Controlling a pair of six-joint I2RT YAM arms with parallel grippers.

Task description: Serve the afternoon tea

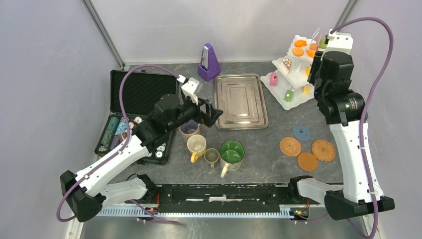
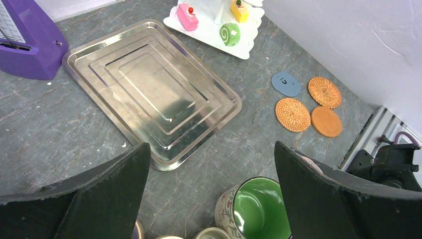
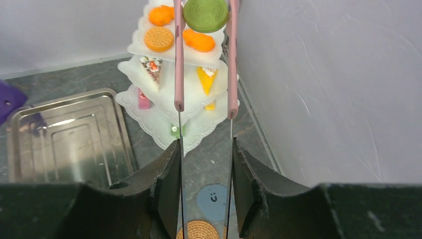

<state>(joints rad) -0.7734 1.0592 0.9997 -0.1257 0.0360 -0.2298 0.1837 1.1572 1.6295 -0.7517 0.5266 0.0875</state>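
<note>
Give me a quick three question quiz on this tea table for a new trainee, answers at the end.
1. True or false: the right gripper is shut on pink-tipped metal tongs that pinch a round green sandwich biscuit.
2. How many flat coasters, counting woven, cork and blue together, lie on the table near the white three-tier stand? A two, B four, C six.
3. In one word, is the left gripper, above the big green-lined ceramic mug, open or shut?

Key: 1 true. 2 B. 3 open.
</note>
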